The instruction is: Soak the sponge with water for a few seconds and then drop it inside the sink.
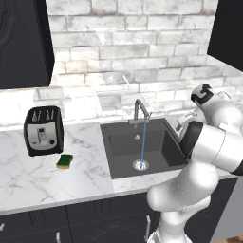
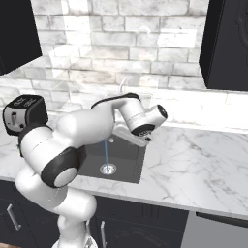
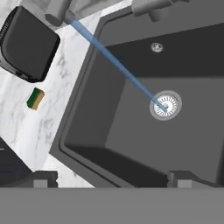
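Note:
The sponge [image 1: 65, 161] [image 3: 35, 98], yellow with a green top, lies on the marble counter just in front of the toaster, left of the sink [image 1: 118, 154] [image 3: 109, 131]. A thin blue stream of water [image 1: 143, 144] [image 2: 105, 152] [image 3: 118, 65] runs from the gooseneck tap [image 1: 140, 111] down to the round drain [image 1: 140, 165] [image 3: 166, 105]. My gripper [image 1: 182, 124] [image 2: 133, 138] [image 3: 111, 179] hovers over the sink's right side, open, with nothing between its fingers. It is far from the sponge and clear of the stream.
A black-and-silver toaster [image 1: 43, 130] [image 2: 24, 114] [image 3: 28, 43] stands on the counter left of the sink. Dark wall cabinets [image 1: 23, 42] [image 2: 225, 43] hang on both sides. Marble counter [image 2: 193, 160] stretches right of the sink.

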Robot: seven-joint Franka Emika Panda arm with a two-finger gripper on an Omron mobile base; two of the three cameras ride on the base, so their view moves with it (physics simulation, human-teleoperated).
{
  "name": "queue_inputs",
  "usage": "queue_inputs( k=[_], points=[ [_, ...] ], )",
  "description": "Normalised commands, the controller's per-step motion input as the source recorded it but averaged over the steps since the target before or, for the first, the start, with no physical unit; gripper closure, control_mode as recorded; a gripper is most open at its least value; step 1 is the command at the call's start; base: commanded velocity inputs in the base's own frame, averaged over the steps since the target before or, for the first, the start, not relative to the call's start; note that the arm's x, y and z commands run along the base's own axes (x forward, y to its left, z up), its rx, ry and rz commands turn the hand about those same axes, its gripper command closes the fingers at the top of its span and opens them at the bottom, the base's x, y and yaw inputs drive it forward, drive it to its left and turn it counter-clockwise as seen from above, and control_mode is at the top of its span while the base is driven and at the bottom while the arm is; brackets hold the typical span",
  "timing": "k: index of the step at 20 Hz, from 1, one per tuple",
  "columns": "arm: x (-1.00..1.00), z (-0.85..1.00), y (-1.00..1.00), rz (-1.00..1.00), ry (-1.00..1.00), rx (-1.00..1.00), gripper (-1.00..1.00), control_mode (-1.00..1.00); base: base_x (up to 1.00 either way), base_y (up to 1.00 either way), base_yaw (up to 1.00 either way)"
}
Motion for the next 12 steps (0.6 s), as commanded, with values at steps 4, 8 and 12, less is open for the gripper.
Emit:
queue_inputs(
  k=[4,8,12],
  points=[
    [-0.54,0.12,0.19,0.0,0.0,-0.05,-1.0,-1.0,0.0,0.0,0.0],
    [-0.47,0.06,0.23,0.0,0.04,-0.05,-1.0,-1.0,0.0,0.0,0.0],
    [-0.23,0.0,0.41,0.0,0.09,-0.08,-1.0,-1.0,0.0,0.0,0.0]
  ],
)
